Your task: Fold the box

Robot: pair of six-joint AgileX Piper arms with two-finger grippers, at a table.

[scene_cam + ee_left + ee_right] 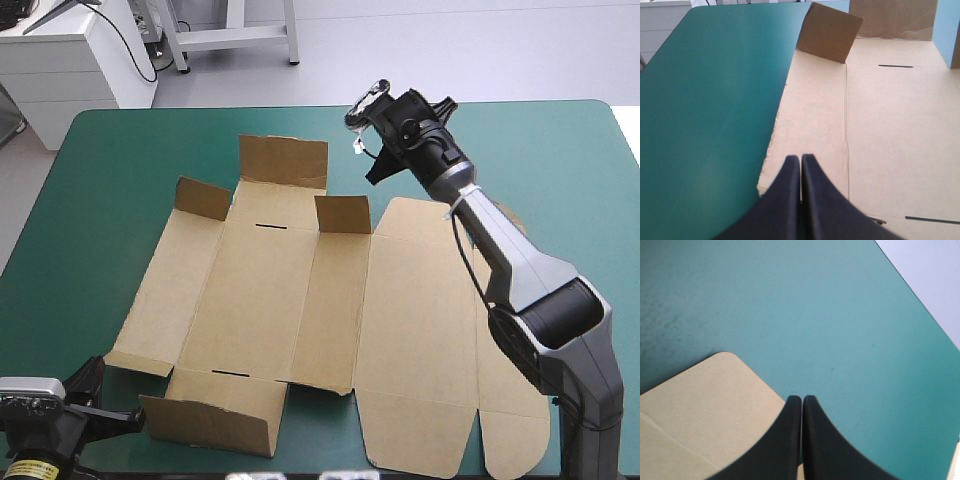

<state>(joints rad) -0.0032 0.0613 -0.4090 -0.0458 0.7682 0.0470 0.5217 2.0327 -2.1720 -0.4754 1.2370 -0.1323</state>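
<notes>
we're watching the cut brown cardboard box (300, 300) lying spread on the teal-green table (560, 160); left jaws pressing together at its near-left corner, right jaws together beside its far edge.

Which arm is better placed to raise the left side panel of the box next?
Left, probably. The left hand, shut, points at the near corner of that panel of the box. The right hand, also shut, is over the teal-green cover past the lid's rounded corner, far away.

No legible text, labels or numbers; box (260, 300) plain brown board.
</notes>
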